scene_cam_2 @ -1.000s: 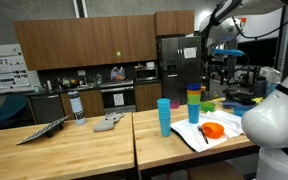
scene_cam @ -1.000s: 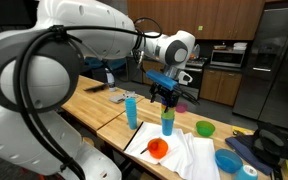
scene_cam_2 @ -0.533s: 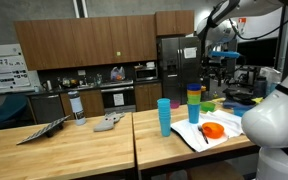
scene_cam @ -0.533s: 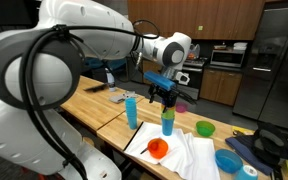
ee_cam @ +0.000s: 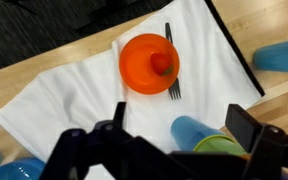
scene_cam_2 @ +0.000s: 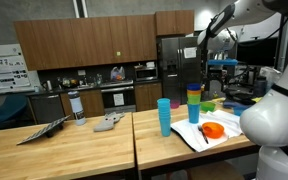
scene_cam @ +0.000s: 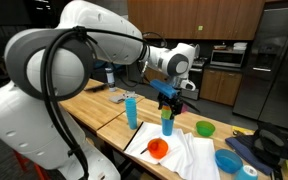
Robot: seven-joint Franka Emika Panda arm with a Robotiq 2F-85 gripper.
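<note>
One thing is lined up and nothing is gripped: your pincer [scene_cam: 167, 99] hangs spread wide beside the top of the cup stack [scene_cam: 167, 122], which stands upright on the desk [scene_cam: 94, 102] at the edge of the white cloth [scene_cam: 189, 155], so by my reading you are at the very start, with no hold made. In the wrist view the stack shows low between your fingers, close to them yet seemingly apart, while the orange bowl [ee_cam: 149, 62] and fork [ee_cam: 171, 72] lie further off on the cloth
</note>
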